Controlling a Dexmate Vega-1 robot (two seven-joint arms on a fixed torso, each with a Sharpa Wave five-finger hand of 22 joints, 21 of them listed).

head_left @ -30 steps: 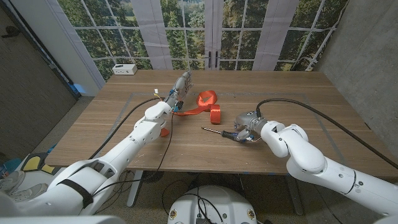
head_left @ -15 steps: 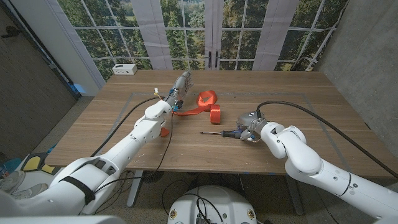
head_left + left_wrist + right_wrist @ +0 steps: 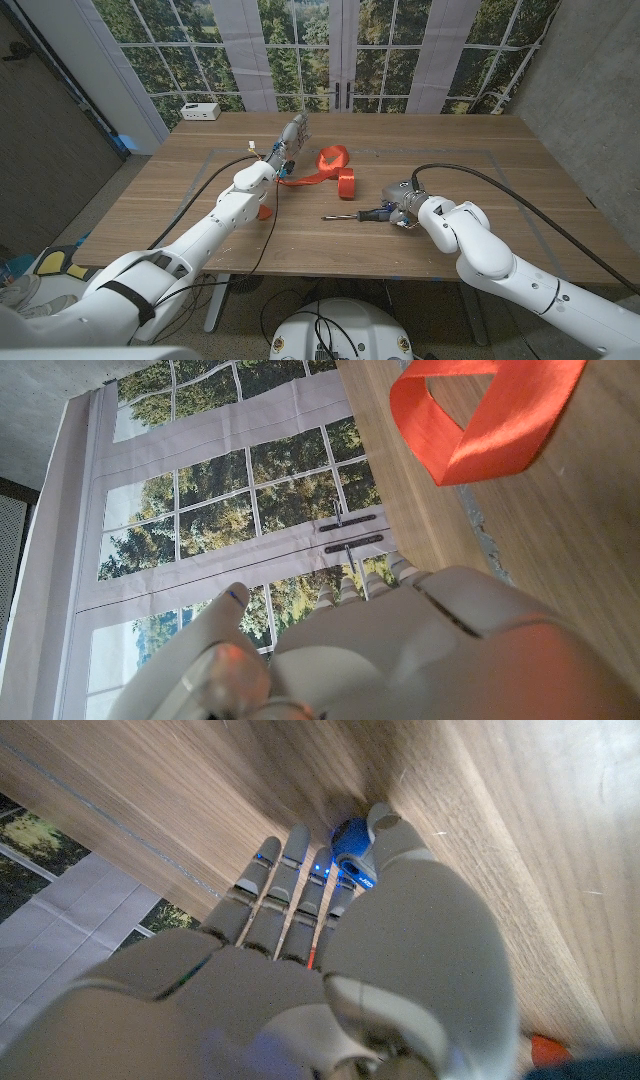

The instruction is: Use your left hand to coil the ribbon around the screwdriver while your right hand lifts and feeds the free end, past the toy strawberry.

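My right hand (image 3: 402,203) has moved a little toward the table's far side in the last second, and the screwdriver (image 3: 362,213) went with it: its tip now lies a little farther from the ribbon (image 3: 333,168). In the right wrist view the fingers (image 3: 300,890) are laid over the blue handle (image 3: 350,860), so I judge this hand is grasping the screwdriver, but I see no lift from the table (image 3: 200,200). This is not the division the task asks for, because the right hand should feed the ribbon's free end. I think the coiling has not begun.

My left hand (image 3: 292,135) has not moved; it is above the table just beside the ribbon's flat tail. It is open and is not holding the tail.

The ribbon is a flat orange-red woven band, soft, with a standing loop (image 3: 480,420) and a folded end near the screwdriver tip. The screwdriver has a thin metal shaft and a dark handle with blue. A small red shape (image 3: 263,212) by my left forearm could be the strawberry, mostly hidden. The table is smooth wood with visible grain.
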